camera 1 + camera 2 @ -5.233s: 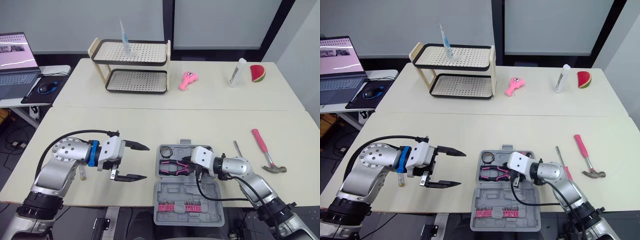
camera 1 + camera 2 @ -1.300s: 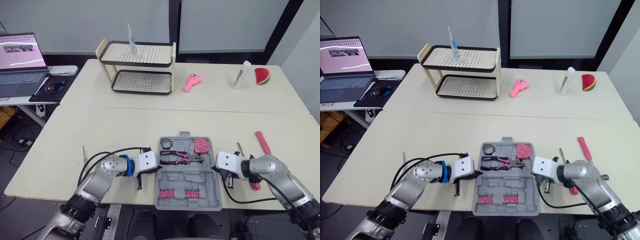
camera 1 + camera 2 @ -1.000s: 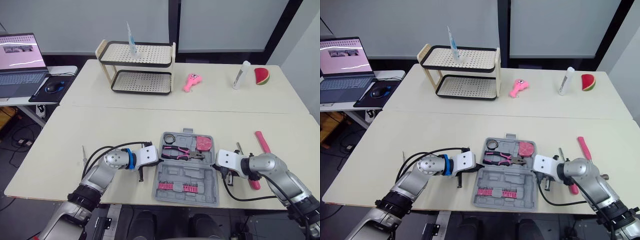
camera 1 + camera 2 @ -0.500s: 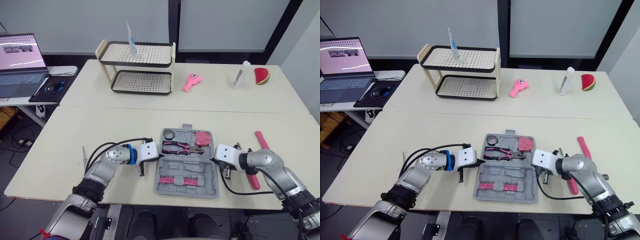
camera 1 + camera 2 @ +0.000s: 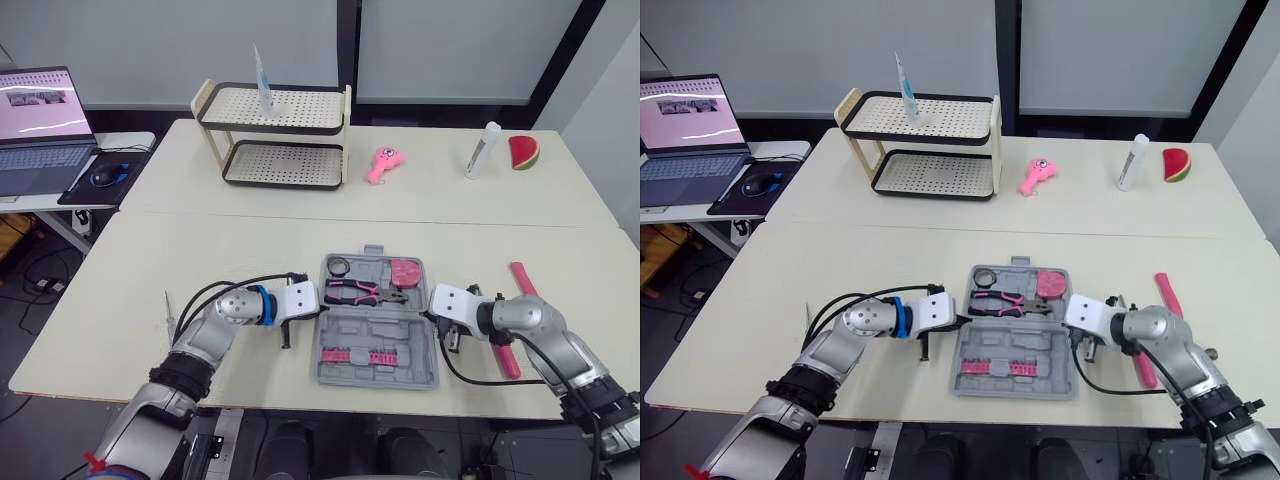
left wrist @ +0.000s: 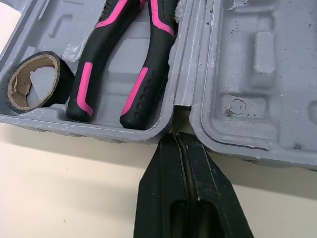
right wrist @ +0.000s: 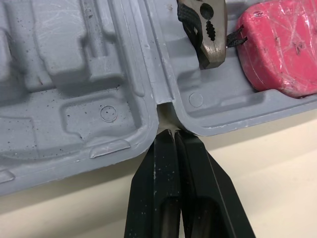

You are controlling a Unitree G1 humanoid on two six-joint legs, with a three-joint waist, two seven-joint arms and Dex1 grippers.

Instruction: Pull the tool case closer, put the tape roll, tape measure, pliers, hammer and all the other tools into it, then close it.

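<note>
The grey tool case (image 5: 378, 335) lies open near the table's front edge. Its far half holds a tape roll (image 5: 338, 266), pink-handled pliers (image 5: 358, 291) and a pink tape measure (image 5: 405, 272); a row of pink bits (image 5: 360, 357) sits in the near half. My left gripper (image 5: 319, 306) is shut, its tip (image 6: 176, 136) at the hinge notch on the case's left side. My right gripper (image 5: 433, 315) is shut too, its tip (image 7: 171, 133) at the right hinge notch. A pink-handled hammer (image 5: 518, 270) lies right of the case. One screwdriver (image 5: 168, 306) lies far left, another (image 5: 476, 293) behind my right wrist.
A two-tier rack (image 5: 272, 135), a pink toy (image 5: 380, 163), a white bottle (image 5: 481, 149) and a watermelon slice (image 5: 522, 152) stand at the back of the table. A laptop (image 5: 40, 125) and mouse sit on a side table to the left.
The open case has slid away from the table's front edge, farther onto the table. Both shut grippers moved forward with it at the hinge notches.
</note>
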